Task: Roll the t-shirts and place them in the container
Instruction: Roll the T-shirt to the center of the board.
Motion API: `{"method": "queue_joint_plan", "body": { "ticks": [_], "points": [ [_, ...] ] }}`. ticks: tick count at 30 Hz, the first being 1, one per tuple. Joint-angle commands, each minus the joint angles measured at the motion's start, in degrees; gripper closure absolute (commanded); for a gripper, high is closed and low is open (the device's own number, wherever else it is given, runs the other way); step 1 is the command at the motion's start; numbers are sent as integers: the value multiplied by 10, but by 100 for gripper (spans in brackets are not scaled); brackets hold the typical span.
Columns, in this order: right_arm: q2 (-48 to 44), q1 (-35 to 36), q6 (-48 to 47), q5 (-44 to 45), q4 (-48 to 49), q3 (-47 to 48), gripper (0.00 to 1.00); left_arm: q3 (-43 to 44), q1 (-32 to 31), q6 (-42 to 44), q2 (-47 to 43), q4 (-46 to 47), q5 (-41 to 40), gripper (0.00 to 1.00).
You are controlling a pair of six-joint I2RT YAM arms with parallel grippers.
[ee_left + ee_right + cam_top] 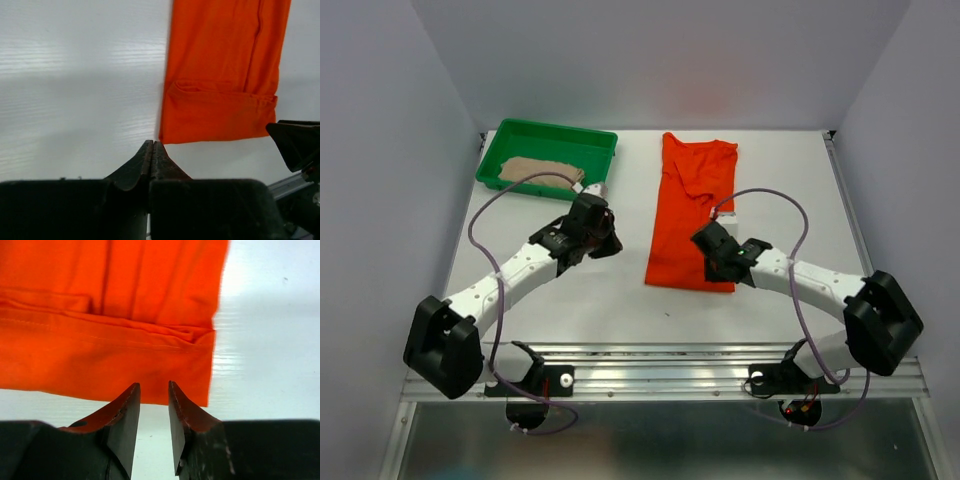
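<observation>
An orange shirt (692, 215) is lying flat on the white table (620, 300), right of centre, stretching in a long strip from the far edge toward the near side. A layered fold is showing across the strip close to its near end. A beige shirt (540, 170) is sitting rolled up in a green tray (552, 134) at the far left corner, well apart from the orange one.

The right gripper (154, 385) is hovering at the near right corner of the orange shirt, just short of the hem. Its jaws are standing narrowly apart and are holding nothing; bare table is showing between the fingertips.

The left gripper (152, 144) is reaching in from the left, between the tray and the orange shirt. Its jaws are pressing tightly together with nothing between them, and its tip is pointing at the near left corner of the orange shirt without touching the cloth.
</observation>
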Motion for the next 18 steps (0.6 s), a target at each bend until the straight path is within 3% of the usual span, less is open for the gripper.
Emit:
{"method": "queue_joint_plan", "body": {
  "ticks": [1, 4, 6, 9, 13, 18],
  "points": [
    [-72, -54, 51, -62, 19, -52, 65, -38, -35, -12, 27, 63, 78, 82],
    [-122, -100, 77, -111, 20, -90, 62, -54, -59, -22, 57, 91, 95, 66],
    [-160, -123, 94, -129, 21, -126, 60, -65, -70, -33, 68, 109, 102, 63],
    [-193, -123, 92, -140, 21, -143, 59, -79, -73, -40, 80, 137, 113, 63],
    [-206, -112, 19, -156, 32, -114, 57, -69, -76, -38, 77, 119, 84, 71],
    [-130, -10, -62, -47, -15, -19, 53, -41, -52, -26, 55, 60, 46, 73]
  ]
}}
